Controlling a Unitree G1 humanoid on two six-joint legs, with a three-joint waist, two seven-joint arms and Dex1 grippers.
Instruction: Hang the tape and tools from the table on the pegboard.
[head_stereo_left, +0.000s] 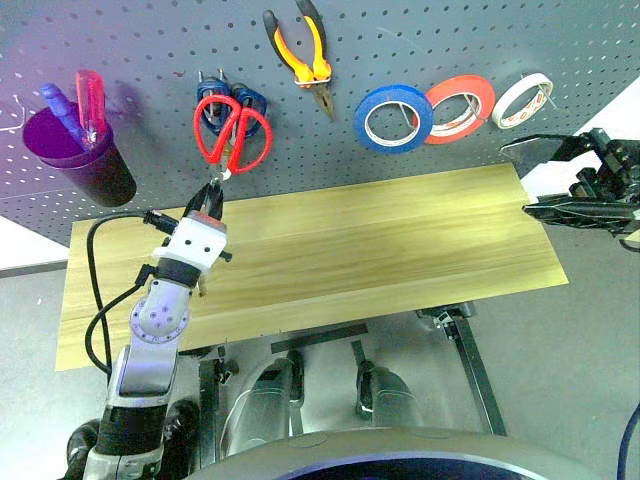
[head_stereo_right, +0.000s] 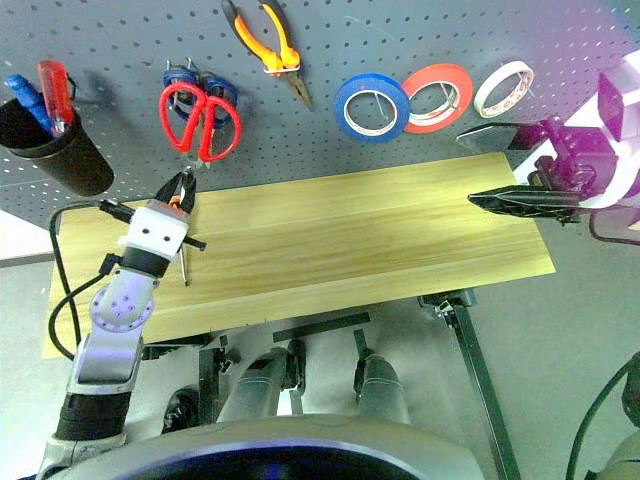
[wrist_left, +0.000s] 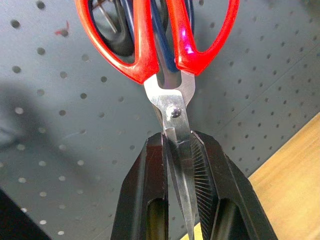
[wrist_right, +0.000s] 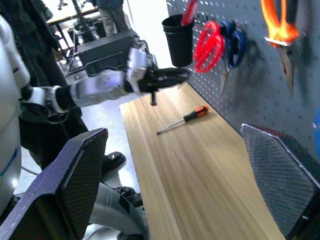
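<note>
The red-handled scissors (head_stereo_left: 232, 135) stand handles up against the dark grey pegboard (head_stereo_left: 150, 60), in front of a blue-handled pair. My left gripper (head_stereo_left: 212, 190) is shut on their blades just below the pivot; the left wrist view shows both black fingers (wrist_left: 145, 190) clamped on the steel. The orange-and-yellow pliers (head_stereo_left: 303, 55) and the blue tape (head_stereo_left: 392, 117) hang on the pegboard. A thin screwdriver (wrist_right: 182, 120) with a black-and-orange handle lies on the wooden table (head_stereo_left: 400, 240) near the left arm. At the table's right end my right gripper (head_stereo_left: 515, 178) is open, holds nothing and points left.
A dark cup (head_stereo_left: 80, 155) with a blue and a red handle in it hangs at the pegboard's left. A red-orange roll (head_stereo_left: 459, 108) and a white roll (head_stereo_left: 522, 98) hang right of the blue tape. A black cable (head_stereo_left: 95, 300) loops beside the left arm.
</note>
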